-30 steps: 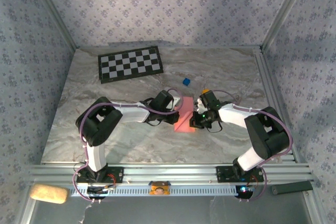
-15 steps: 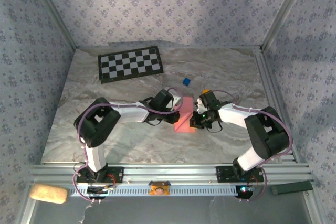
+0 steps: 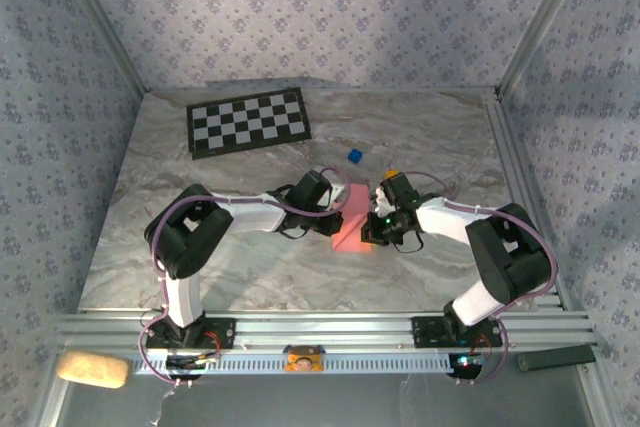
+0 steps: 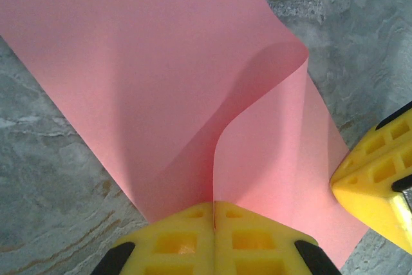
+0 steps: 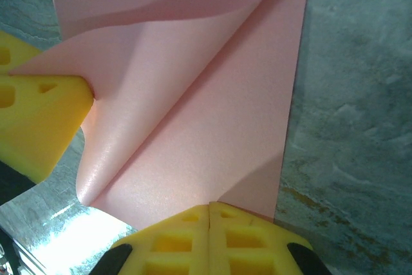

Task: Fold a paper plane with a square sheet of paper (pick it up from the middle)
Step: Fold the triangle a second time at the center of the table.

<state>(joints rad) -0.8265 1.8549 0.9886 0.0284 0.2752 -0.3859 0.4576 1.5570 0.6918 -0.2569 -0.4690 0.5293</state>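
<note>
Where pinched, smooth pink paper (image 4: 161, 62) curls

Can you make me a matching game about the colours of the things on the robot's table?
Things:
1. square sheet of paper
2. checkerboard mat
3. small block nearest the checkerboard mat
4. fingers of the left gripper

Colours:
A. blue
B. yellow
C. salmon pink
D. black and white

Pairs: 1-C, 2-D, 3-A, 4-B

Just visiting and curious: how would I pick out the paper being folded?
On the marble table, nearer than the checkerboard mat, two arms meet. Between the left end effector and right end effector lies the salmon-pink sheet, partly curled up: the only pink thing, larger than the blue block nearby.
</note>
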